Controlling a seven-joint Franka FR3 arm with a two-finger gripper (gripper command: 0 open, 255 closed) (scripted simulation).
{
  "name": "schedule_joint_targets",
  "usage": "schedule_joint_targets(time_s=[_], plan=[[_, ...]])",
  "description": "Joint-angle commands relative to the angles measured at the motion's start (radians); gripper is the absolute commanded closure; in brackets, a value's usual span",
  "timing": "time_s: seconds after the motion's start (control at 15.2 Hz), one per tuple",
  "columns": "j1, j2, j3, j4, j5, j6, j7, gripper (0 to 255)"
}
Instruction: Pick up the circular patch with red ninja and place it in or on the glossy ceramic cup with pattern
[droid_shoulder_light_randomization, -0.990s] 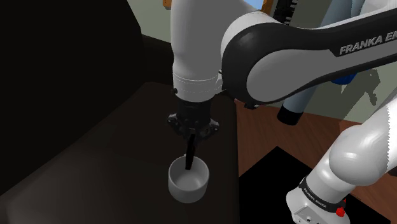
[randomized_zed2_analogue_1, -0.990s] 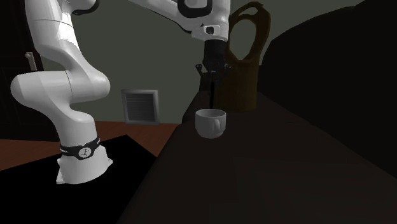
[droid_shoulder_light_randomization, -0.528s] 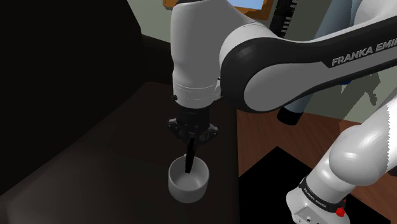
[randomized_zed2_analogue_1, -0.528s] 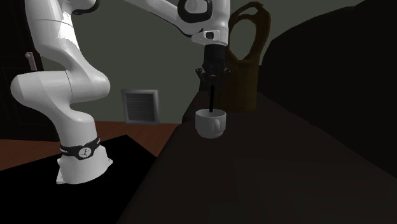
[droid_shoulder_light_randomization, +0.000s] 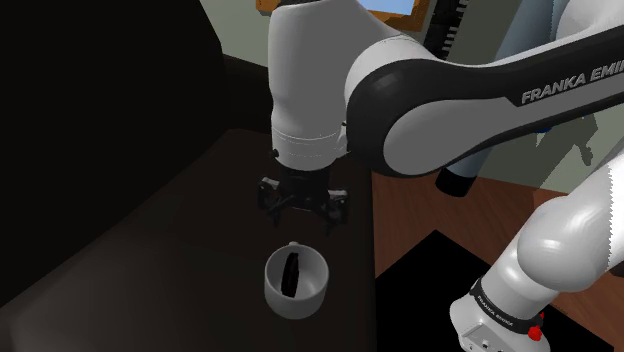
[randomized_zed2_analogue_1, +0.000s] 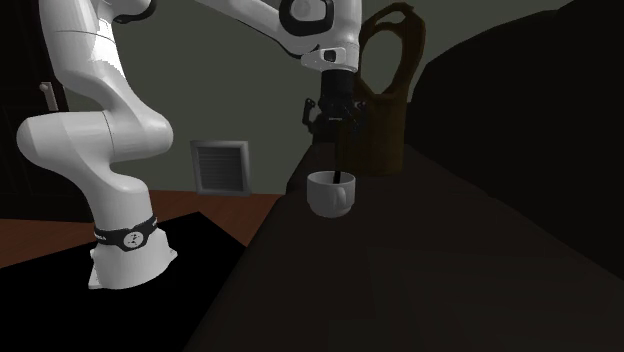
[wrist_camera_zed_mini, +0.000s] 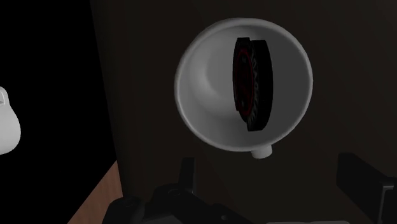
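Dark surface (droid_shoulder_light_randomization: 150, 240) carries a white cup (wrist_camera_zed_mini: 203, 83) directly below the fingers (wrist_camera_zed_mini: 362, 181). Released and spread wide, they touch nothing. The dark round patch (wrist_camera_zed_mini: 253, 83) with red markings stands on edge inside the cup, clear beneath them.

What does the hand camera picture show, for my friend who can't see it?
A white cup sits on a dark table, seen from straight above, with a round dark patch standing on its edge inside it. The open black gripper hangs above the cup, holding nothing.
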Motion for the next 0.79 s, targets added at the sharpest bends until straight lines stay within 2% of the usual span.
schedule_joint_targets(time_s=[0.0,0.2,0.73], plan=[[0.001,-0.007,-0.004,0.029,0.005,-0.034,-0.004,0],[0.002,-0.017,-0.011,0.116,0.009,-0.128,-0.008,0],[0.002,-0.017,-0.011,0.116,0.009,-0.127,-0.008,0]])
